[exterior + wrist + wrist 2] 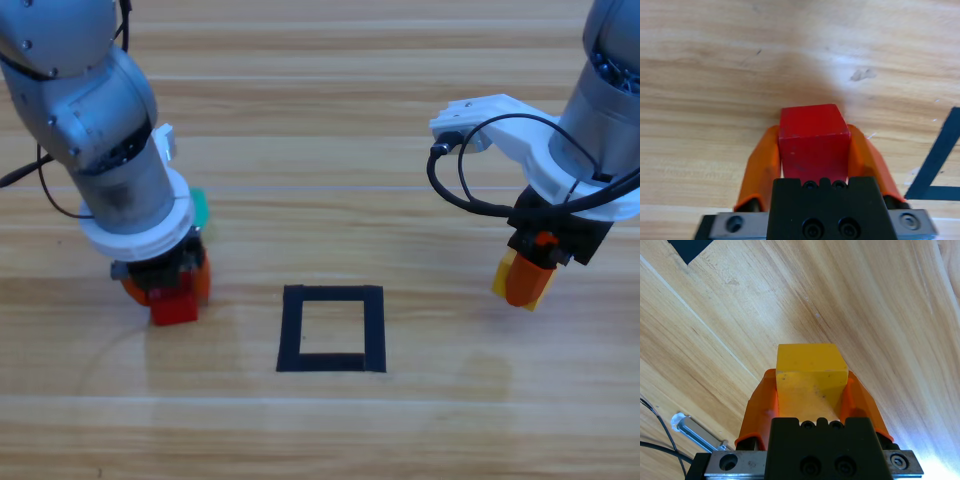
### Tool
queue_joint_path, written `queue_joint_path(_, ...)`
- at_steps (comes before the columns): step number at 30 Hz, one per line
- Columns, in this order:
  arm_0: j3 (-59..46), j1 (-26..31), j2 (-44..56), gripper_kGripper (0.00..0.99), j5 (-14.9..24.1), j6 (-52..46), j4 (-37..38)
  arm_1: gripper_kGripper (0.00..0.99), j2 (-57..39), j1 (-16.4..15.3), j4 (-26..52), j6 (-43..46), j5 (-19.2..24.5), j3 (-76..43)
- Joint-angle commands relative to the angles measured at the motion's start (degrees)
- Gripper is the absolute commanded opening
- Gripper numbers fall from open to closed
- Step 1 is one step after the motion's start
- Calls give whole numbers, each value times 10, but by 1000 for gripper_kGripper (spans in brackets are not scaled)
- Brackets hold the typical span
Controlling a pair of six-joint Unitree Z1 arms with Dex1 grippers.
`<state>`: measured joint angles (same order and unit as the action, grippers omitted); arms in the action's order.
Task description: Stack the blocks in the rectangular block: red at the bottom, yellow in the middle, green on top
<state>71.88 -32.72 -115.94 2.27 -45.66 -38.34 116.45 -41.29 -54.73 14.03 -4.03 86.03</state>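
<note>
Looking down from the high view, we see the left gripper [172, 290] at about nine o'clock from the rectangular block [332, 329], its jaws closed on the sides of the red cube [174, 305]. In the left wrist view the red cube [813, 145] sits squarely between the two orange fingers [760, 167], which press both its flanks, and a corner of the black tape outline [940, 160] shows at about three o'clock from it. We cannot tell whether the cube rests on the wooden table [330, 150] or hangs just above it.

The green cube [199, 208] peeks out from behind the left arm's wrist, at about twelve o'clock from the red one, mostly hidden.

At about three o'clock from the outline, well apart from it, the right gripper [528, 280] has its jaws closed on the yellow cube [527, 282]. The right wrist view shows the yellow cube [810, 382] clamped between the fingers [759, 407] in the same way.

Only bare wood shows inside the outline.
</note>
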Motion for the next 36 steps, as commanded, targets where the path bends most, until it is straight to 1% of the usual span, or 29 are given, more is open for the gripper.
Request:
queue_joint_path(1,-7,1,18,202,20,12,-32,0,5,-17,13,-2,-4,-16)
queue_joint_path(3,-10,2,27,103,23,19,-38,0,5,-17,13,-2,-5,-16)
queue_joint_path(6,8,0,31,101,26,26,-48,0,4,-17,13,-3,-5,-17)
queue_joint_path(10,99,-60,1,91,34,28,-104,0,2,-17,13,-5,-5,-18)
queue_joint_path(13,196,-118,-53,61,44,19,-167,0,1,-17,13,-7,-5,-19)
queue_joint_path(15,246,-149,-91,18,45,12,-198,0,-1,-17,13,-8,-5,-19)
queue_joint_path(17,269,-170,-114,0,40,4,-205,0,-1,-17,13,-8,-5,-19)
queue_joint_path(20,293,-193,-142,0,31,-14,-211,0,-1,-17,13,-9,-5,-20)
queue_joint_path(23,303,-205,-158,0,23,-36,-212,0,-1,-17,13,-9,-4,-21)
queue_joint_path(28,305,-207,-152,0,19,-70,-212,0,0,-17,13,-10,-5,-22)
queue_joint_path(36,318,-206,-152,0,5,-91,-205,0,4,-17,14,-9,-5,-21)
